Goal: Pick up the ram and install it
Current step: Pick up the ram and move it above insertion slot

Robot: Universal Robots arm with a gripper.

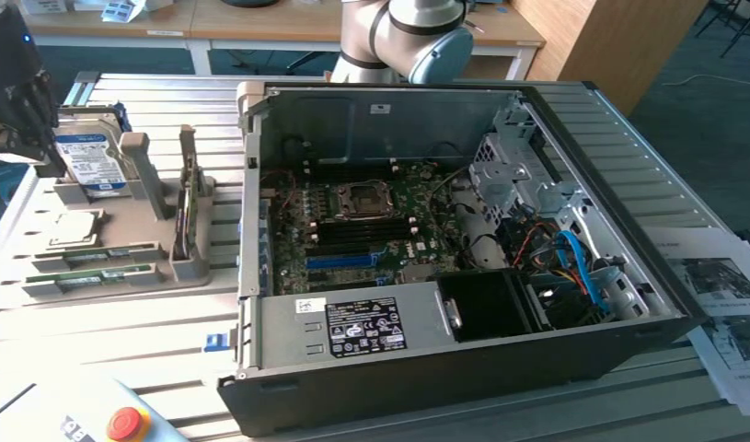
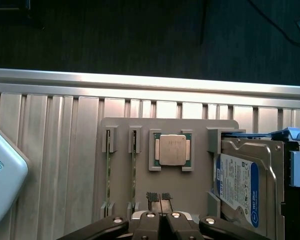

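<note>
Pincer [image 2: 159, 197]: pads drawn together, nothing held, above grey tray [image 2: 197, 185].
Ram [image 2: 134, 170]: on edge in tray slot, untouched, beside processor [image 2: 172, 149].

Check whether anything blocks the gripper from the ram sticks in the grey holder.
Nothing visible does. The gripper hangs above the holder, and both ram sticks stand uncovered in their slots; the CPU and hard drive sit apart from them.
</note>
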